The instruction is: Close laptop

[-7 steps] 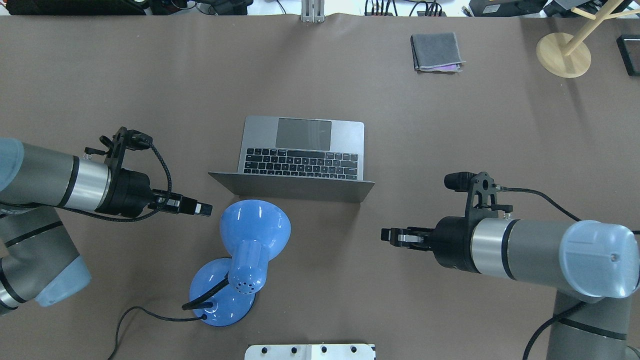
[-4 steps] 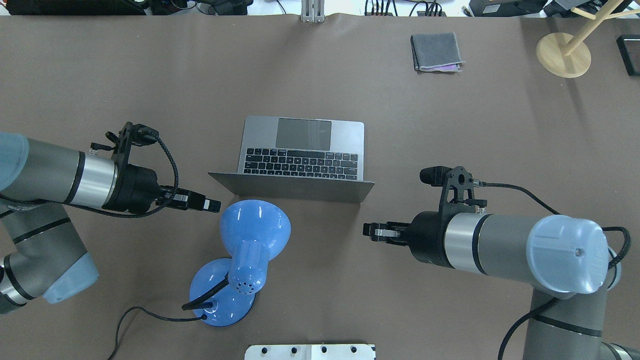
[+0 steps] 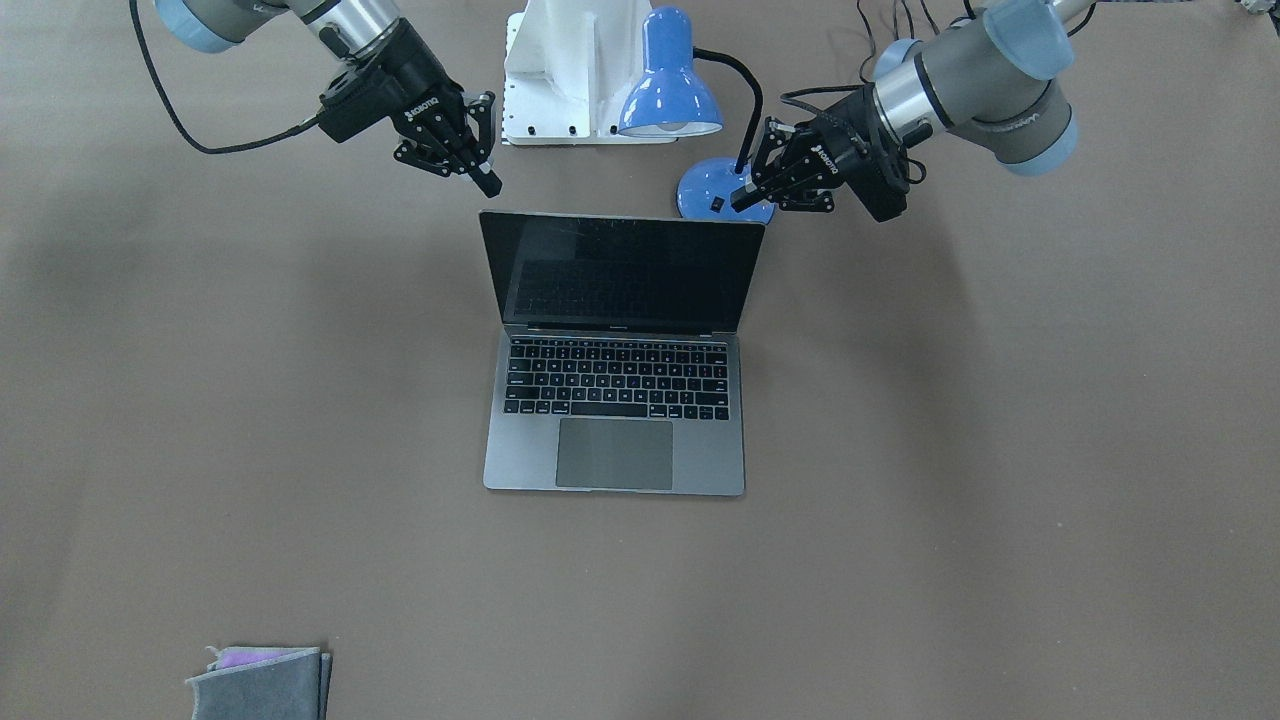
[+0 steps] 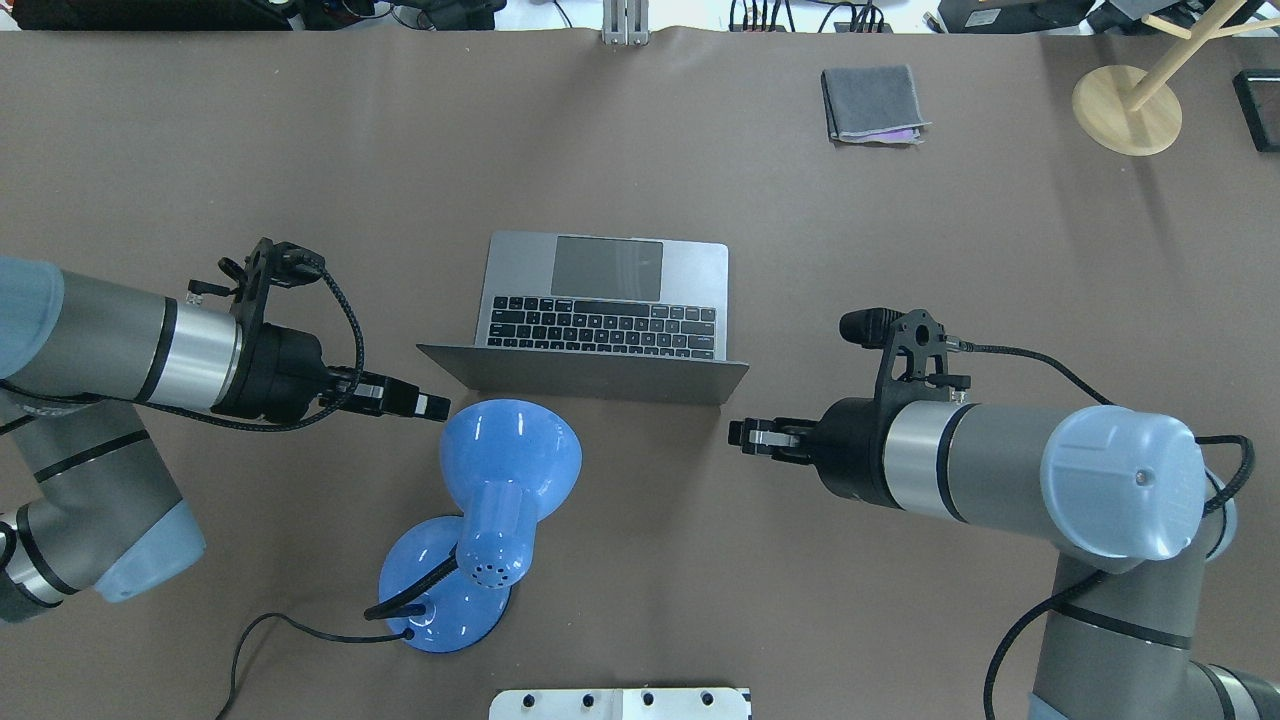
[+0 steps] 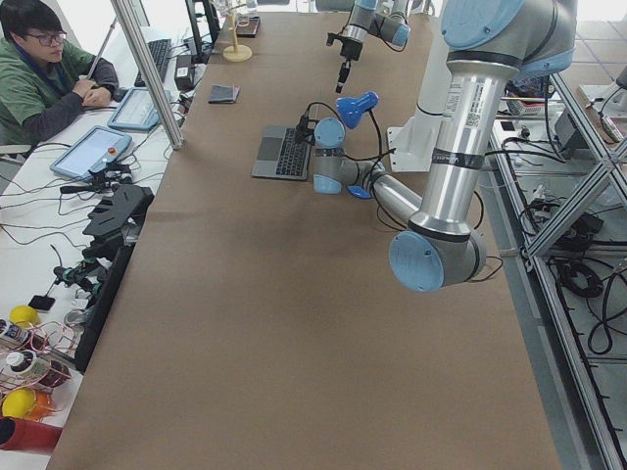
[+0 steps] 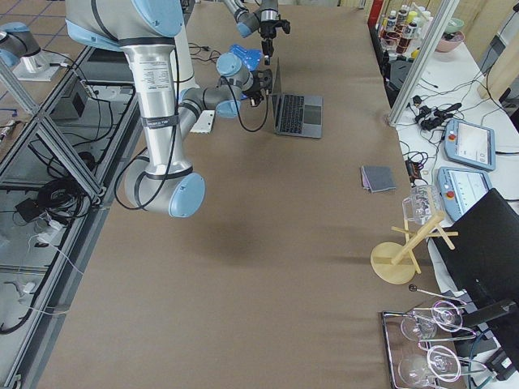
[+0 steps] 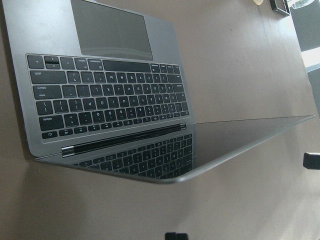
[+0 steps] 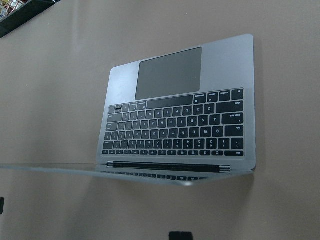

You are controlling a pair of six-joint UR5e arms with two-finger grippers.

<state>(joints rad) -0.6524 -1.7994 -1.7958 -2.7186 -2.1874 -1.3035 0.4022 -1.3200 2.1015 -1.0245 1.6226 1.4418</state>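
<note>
The laptop (image 4: pixel 600 325) stands open in the middle of the table, its lid (image 4: pixel 585 375) tilted toward me and its dark screen (image 3: pixel 625 270) facing away. Both wrist views show its keyboard and trackpad, the left (image 7: pixel 110 100) and the right (image 8: pixel 175 125). My left gripper (image 4: pixel 435 406) is shut and empty, just behind the lid's left corner, beside the blue lamp's shade. My right gripper (image 4: pixel 738 436) is shut and empty, just behind the lid's right corner. Neither touches the lid. In the front-facing view my left gripper (image 3: pixel 740 197) is on the right and my right gripper (image 3: pixel 490 185) on the left.
A blue desk lamp (image 4: pixel 500 470) with a black cord stands right behind the lid, between the grippers. A folded grey cloth (image 4: pixel 872 102) lies far right. A wooden stand (image 4: pixel 1127 108) is at the far right corner. A white base plate (image 4: pixel 620 703) is at the near edge.
Both grippers have moved inward and forward toward the back of the laptop's lid, the right one farther. The laptop and lamp have not moved.
</note>
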